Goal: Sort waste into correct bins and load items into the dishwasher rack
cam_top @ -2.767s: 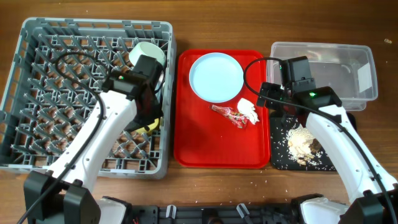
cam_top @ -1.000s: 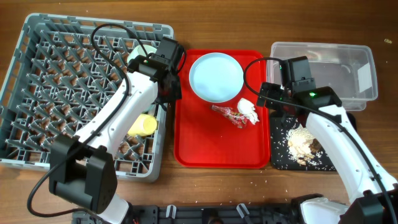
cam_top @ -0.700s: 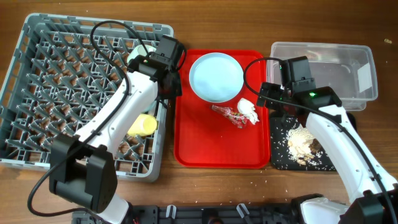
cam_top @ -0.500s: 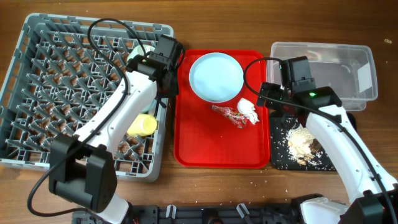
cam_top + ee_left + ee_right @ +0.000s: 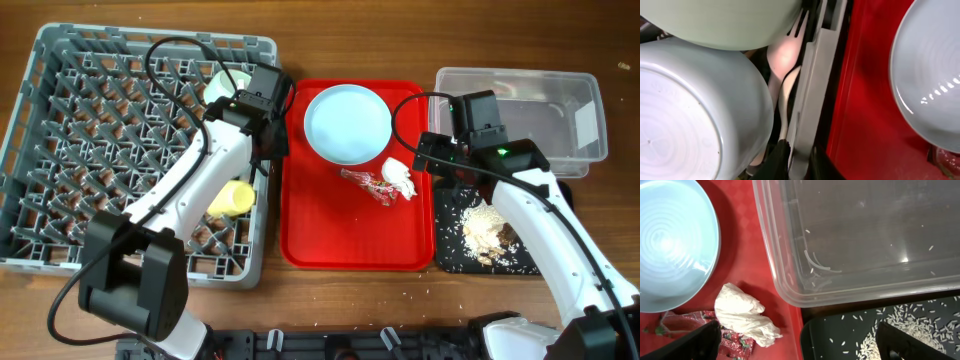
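My left jaws (image 5: 800, 162) stand narrow at the inner wall of the dishwasher rack (image 5: 60, 60), one dark finger (image 5: 778, 159) on each side of its grey rim. I cannot tell whether they pinch anything. Just beyond them a white fork (image 5: 799, 24) lies along that wall with its tines pointing away from the jaws, and a second white utensil (image 5: 788, 97) lies partly over it. Two bowls crowd in beside these, a mint-green bowl (image 5: 725, 20) and a paler bowl (image 5: 690, 115) nearer me. Further down the same side of the rack, the yellow cup (image 5: 232, 198) lies on its side among the pegs.

My right jaws (image 5: 802, 342) are spread wide and hold nothing. They hover over the spot where the red tray (image 5: 340, 230), the clear tub (image 5: 530, 90) and the black tray (image 5: 450, 255) meet. On the red tray the white tissue wad (image 5: 742, 312) touches the red wrapper (image 5: 690, 325), and the pale blue plate (image 5: 347, 122) sits just beyond them. The tub holds only a few stray grains. Beige food scraps (image 5: 485, 228) are heaped in the black tray.

Everything rests on a brown wood-grain bench (image 5: 330, 40), with a pale crumb near its back right corner. The bench fills the overhead view, and the dark rig base (image 5: 330, 345) runs along the bottom.
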Motion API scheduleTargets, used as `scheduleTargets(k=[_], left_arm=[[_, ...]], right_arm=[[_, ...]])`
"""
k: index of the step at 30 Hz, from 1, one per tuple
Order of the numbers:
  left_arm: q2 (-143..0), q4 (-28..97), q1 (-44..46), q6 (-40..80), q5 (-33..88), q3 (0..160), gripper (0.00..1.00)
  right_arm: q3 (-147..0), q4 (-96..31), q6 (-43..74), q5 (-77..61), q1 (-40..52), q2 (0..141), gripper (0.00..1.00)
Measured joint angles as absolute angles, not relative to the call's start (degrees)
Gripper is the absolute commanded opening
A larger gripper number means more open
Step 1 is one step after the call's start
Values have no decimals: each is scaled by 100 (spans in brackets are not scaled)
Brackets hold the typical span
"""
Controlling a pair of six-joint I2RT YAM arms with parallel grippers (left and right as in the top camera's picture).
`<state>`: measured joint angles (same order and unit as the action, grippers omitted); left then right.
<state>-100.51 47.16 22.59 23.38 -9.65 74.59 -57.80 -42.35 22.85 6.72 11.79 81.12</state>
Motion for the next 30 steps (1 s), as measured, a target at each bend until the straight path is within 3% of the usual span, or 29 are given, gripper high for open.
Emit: scheduleTargets(k=[18,30], left_arm=[[-10051,4541,2163,2318,-561,7441,11],[-9476,4582,2224,2521,1,7441,27]], right_arm=[[-5780,-4233,2285,672,1179,8112,100],[-5780,-4230,2285,674,1179,8112,100]])
